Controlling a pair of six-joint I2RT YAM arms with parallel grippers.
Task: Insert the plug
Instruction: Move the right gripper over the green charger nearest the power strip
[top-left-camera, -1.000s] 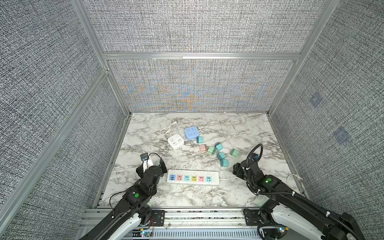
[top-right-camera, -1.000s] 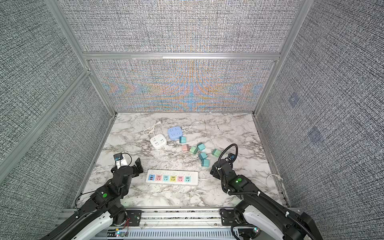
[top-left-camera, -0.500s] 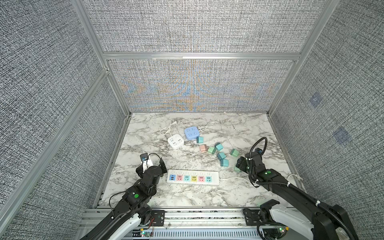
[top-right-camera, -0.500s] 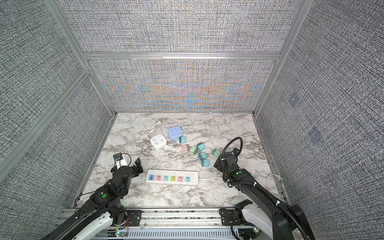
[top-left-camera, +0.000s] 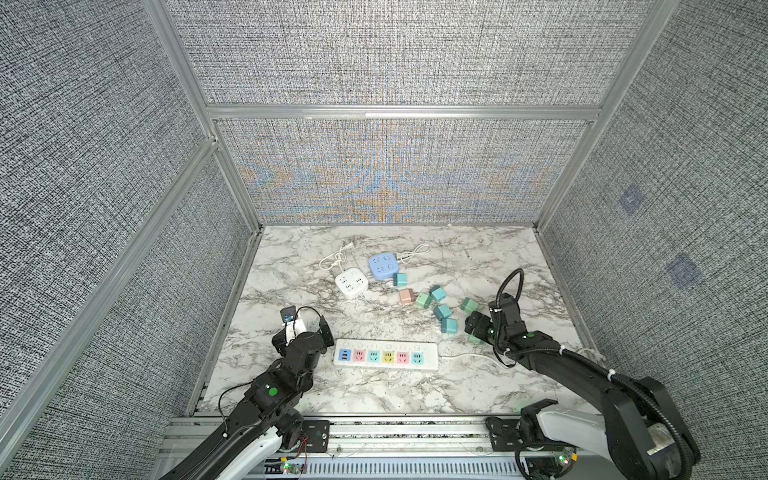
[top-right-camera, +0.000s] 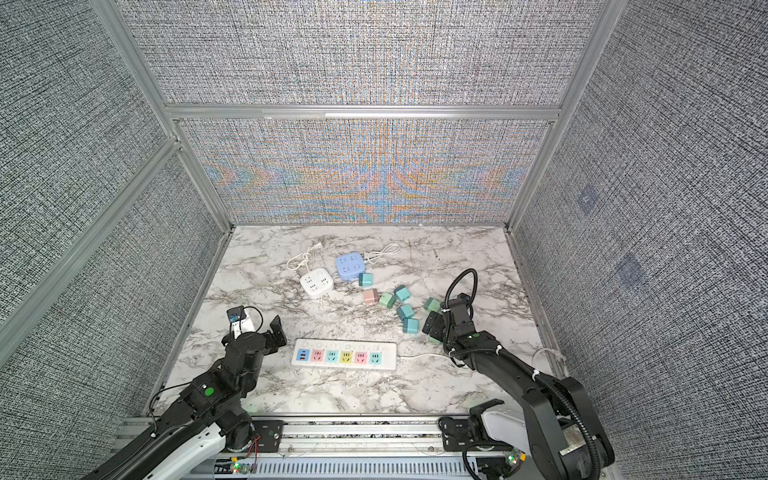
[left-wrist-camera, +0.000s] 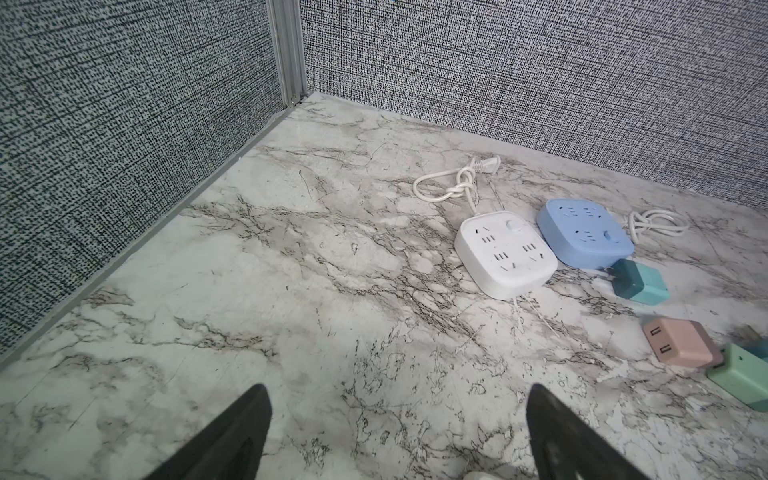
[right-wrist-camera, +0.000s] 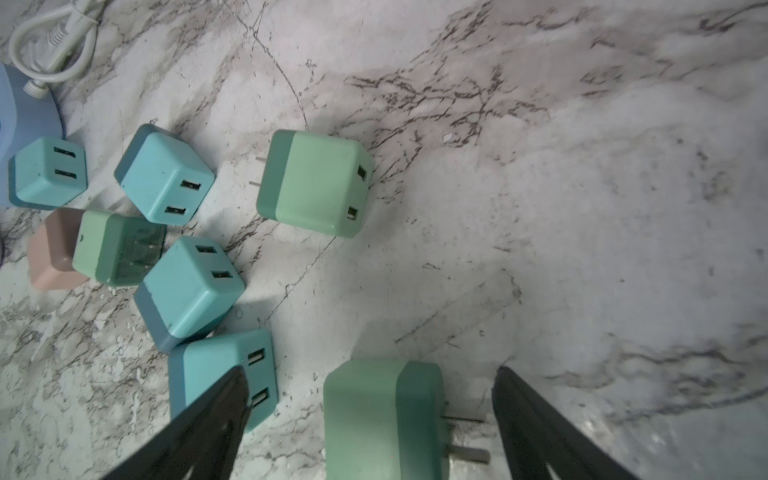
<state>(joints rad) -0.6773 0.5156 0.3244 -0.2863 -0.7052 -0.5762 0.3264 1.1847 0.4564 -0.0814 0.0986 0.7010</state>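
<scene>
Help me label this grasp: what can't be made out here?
- Green plug: right wrist view, body cut off by the frame edge; both top views, mostly hidden behind the right pincer.
- Power strip: socket slots too small to read in both top views.
- Left pincer: mostly cut off in left wrist view.

- A white socket (left-wrist-camera: 505, 253) sat on the table (left-wrist-camera: 249, 270), cord (left-wrist-camera: 449, 183) knotted beyond it.
- A blue socket (left-wrist-camera: 584, 232) lay just beside it.
- Teal plug (left-wrist-camera: 640, 282), pink plug (left-wrist-camera: 679, 343) and green plug (left-wrist-camera: 744, 376) lay near it.
- Left gripper (left-wrist-camera: 398, 388) gaped wide, well apart from it.
</scene>
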